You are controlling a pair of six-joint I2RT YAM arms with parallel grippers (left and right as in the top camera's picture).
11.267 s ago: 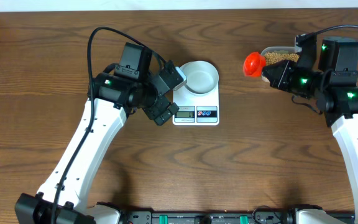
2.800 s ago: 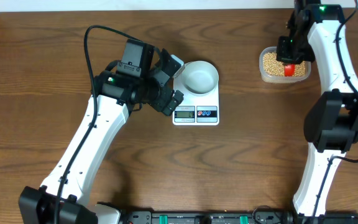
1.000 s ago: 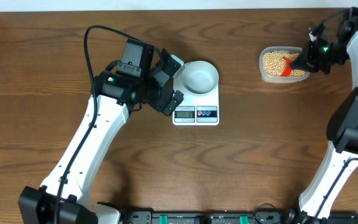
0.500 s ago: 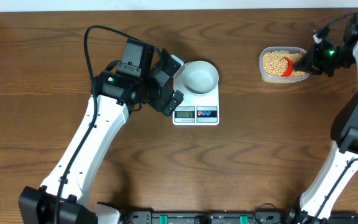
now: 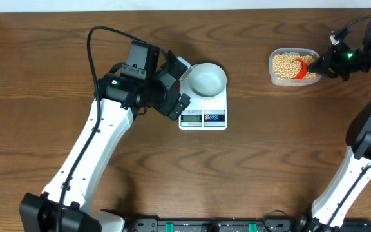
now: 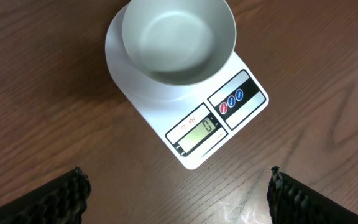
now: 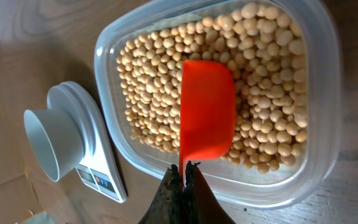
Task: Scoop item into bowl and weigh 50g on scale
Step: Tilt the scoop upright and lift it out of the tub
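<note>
Evidently scooping is underway: the right gripper (image 7: 182, 180) is clamping the handle of the orange scoop (image 7: 207, 109), which is resting on the beans (image 7: 148, 93) in the clear tub (image 7: 260, 185). Next it probably needs digging under, then carrying level toward 9 o'clock. The bowl (image 6: 178, 40) is sitting empty on the scale (image 6: 166, 115), whose display is reading 0. The left gripper (image 6: 179, 196) is hanging spread wide beside it.

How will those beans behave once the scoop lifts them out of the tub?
Probably roll freely: the beans are small, round and loose, so any tilt of the red scoop could spill some. Strays would likely scatter across the flat table. Each looks light, so fine dosing seems feasible.
</note>
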